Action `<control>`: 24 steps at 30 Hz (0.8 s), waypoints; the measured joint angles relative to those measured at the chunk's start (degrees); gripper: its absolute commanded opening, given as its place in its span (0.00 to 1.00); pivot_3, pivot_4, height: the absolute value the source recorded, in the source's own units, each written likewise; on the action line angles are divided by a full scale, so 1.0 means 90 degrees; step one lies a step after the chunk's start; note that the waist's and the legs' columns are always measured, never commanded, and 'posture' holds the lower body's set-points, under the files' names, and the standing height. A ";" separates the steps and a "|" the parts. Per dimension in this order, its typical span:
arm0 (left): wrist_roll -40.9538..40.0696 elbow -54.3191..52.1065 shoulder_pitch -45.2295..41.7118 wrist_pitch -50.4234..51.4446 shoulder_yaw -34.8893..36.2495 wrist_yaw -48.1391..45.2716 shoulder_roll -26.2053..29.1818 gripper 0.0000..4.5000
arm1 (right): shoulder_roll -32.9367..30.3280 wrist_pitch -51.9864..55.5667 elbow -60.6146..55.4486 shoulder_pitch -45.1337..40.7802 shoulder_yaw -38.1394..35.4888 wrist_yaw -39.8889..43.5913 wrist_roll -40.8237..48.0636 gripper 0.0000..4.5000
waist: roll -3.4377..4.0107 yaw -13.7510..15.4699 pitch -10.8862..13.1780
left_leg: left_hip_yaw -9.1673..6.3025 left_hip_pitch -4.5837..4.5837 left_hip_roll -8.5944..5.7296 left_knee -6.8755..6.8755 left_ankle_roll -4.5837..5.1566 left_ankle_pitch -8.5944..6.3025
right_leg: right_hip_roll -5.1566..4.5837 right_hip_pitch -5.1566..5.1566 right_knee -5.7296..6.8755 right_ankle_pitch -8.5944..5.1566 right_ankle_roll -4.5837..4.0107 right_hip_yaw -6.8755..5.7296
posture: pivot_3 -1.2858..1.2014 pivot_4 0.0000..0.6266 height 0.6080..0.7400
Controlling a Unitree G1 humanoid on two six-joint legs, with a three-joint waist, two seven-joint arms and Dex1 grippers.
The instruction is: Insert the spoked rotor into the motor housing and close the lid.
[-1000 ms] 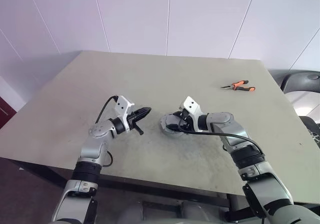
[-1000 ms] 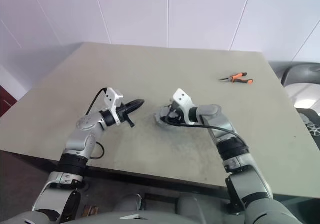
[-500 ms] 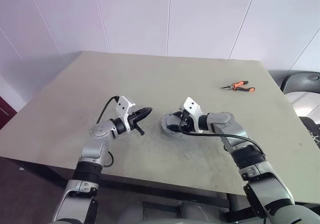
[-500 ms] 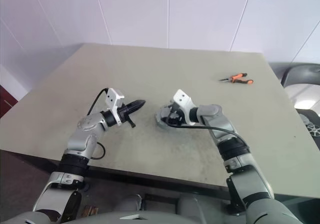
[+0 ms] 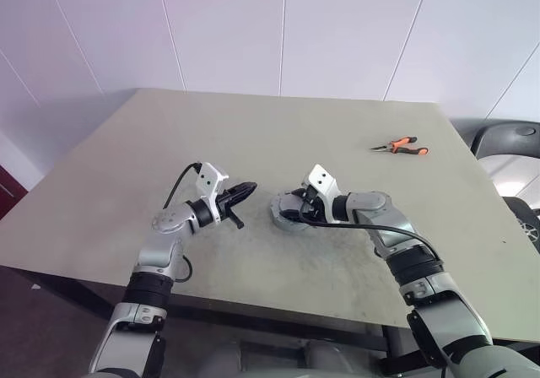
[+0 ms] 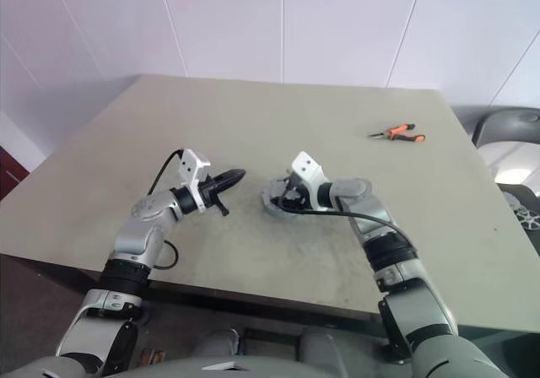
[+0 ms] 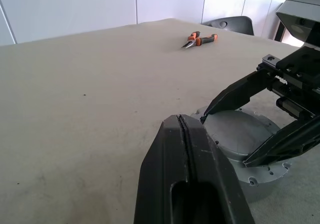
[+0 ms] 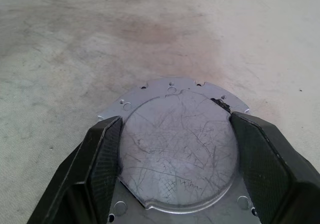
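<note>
Motor housing [image 8: 180,151] lidded on table [image 5: 354,133], right gripper [image 5: 297,211] jaws straddling its lid, left gripper [image 5: 245,189] jaws together, level.

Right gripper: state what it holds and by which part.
The right gripper straddles the round lid atop the motor housing, fingers at opposite edges; a firm grip cannot be told.

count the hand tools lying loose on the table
1: orange-handled pliers on the table's far right side, well beyond the lidded motor housing that sits between the right gripper's fingers.

White panelled walls [image 5: 337,32] stand behind a grey-beige desk [image 5: 278,133] — its surface scuffed. A dark chair [image 5: 506,137] sits beside it.
</note>
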 measured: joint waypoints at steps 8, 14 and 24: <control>0.0024 0.0024 -0.0051 -0.0032 -0.0006 0.0003 -0.0011 0.00 | -0.0011 -0.0020 0.0000 0.0000 0.0012 0.0005 -0.0007 0.67 | 0.0000 0.0002 0.0000 | 0.0000 0.0000 0.0000 -0.0001 0.0000 0.0000 | 0.0000 0.0000 -0.0001 -0.0001 0.0000 0.0001 | 0.52 0.00 1.00; 0.0099 0.0156 -0.0128 -0.0087 -0.0064 -0.0003 -0.0089 0.00 | -0.0012 -0.0025 0.0000 -0.0001 0.0015 0.0005 -0.0011 0.67 | 0.0000 0.0003 0.0000 | 0.0000 0.0000 0.0000 -0.0001 -0.0001 0.0000 | 0.0000 0.0000 -0.0002 -0.0001 -0.0001 0.0001 | 0.52 0.00 1.00; 0.0664 0.1634 -0.0880 -0.0943 -0.0411 0.0142 -0.0426 0.00 | -0.0010 -0.0056 0.0000 -0.0002 0.0023 0.0006 -0.0036 0.67 | -0.0001 0.0004 0.0000 | 0.0001 -0.0001 -0.0001 -0.0001 -0.0001 0.0000 | 0.0000 0.0000 -0.0006 -0.0002 0.0000 0.0001 | 0.52 0.00 1.00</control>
